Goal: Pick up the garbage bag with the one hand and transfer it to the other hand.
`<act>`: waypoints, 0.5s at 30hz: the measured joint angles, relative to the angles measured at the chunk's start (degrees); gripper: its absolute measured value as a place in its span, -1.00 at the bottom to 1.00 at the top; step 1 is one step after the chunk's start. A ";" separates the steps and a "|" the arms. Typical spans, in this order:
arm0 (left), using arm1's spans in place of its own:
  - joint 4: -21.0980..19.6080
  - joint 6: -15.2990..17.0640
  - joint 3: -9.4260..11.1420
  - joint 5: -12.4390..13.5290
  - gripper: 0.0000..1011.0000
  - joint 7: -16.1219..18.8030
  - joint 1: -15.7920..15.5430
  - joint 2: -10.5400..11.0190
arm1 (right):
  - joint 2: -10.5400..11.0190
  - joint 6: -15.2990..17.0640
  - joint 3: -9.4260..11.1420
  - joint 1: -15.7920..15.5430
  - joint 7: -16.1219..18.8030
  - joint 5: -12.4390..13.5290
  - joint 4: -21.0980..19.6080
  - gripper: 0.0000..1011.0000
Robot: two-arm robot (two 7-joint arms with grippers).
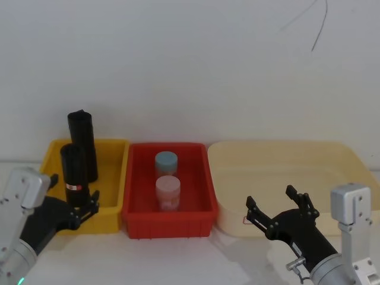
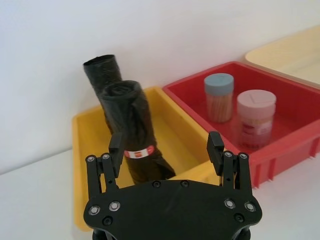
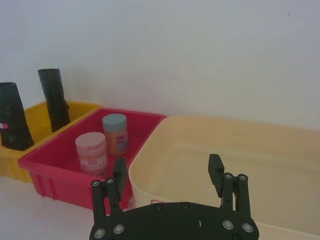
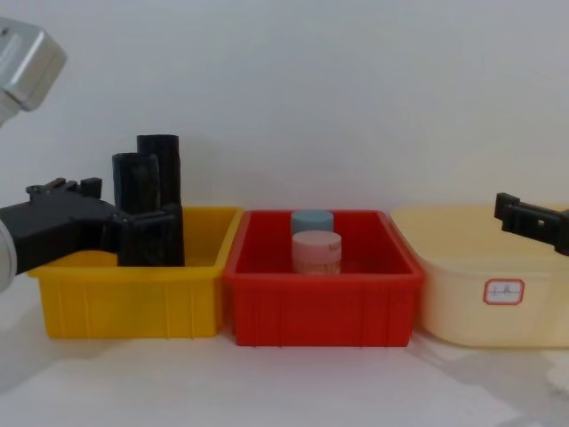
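Left gripper (image 2: 165, 145) spread wide at the garbage bag (image 2: 131, 125)
Its jaws flank the roll's lower part in the yellow bin (image 2: 80, 160), gripping nothing. Glossy, crinkled plastic looks light, soft and slippery, so pinch firmly near the red label (image 2: 138, 153). Right gripper (image 1: 269, 196) hovers open and empty before the cream tub (image 1: 332, 151).

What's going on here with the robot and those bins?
The robot's left gripper is reaching into the yellow bin, open and right up against the lower part of the garbage bag, the front roll with the red-and-white label. It has not closed on the roll, which stands upright in the bin in front of a second black roll. The right gripper hovers open in front of the cream bin, holding nothing. Two jars sit in the red bin between.
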 joint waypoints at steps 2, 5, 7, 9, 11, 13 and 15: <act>0.57 0.32 -0.46 -0.40 0.98 -0.19 -0.48 -0.17 | 0.00 0.00 0.00 0.00 0.00 0.00 0.00 0.98; 1.39 0.77 -0.88 -0.88 0.98 -0.44 -1.30 -0.54 | 0.00 0.00 0.00 0.00 0.00 0.00 0.00 0.98; 1.89 0.95 -1.08 -1.04 0.98 -0.50 -1.70 -0.82 | 0.00 0.00 0.00 0.00 0.00 0.00 0.00 0.98; 2.61 1.28 -1.30 -1.26 0.98 -0.55 -2.29 -1.19 | 0.00 0.00 0.00 0.00 0.00 0.00 0.00 0.98; 3.12 1.46 -1.45 -1.34 0.98 -0.56 -2.68 -1.48 | 0.00 0.00 0.00 0.00 0.00 0.00 0.00 0.98; 3.99 1.74 -1.62 -1.42 0.98 -0.53 -3.30 -1.96 | 0.00 0.00 0.00 0.00 0.00 0.00 0.00 0.98; 4.67 1.96 -1.71 -1.44 0.98 -0.45 -3.77 -2.31 | 0.00 0.00 0.00 0.00 0.00 0.00 0.00 0.98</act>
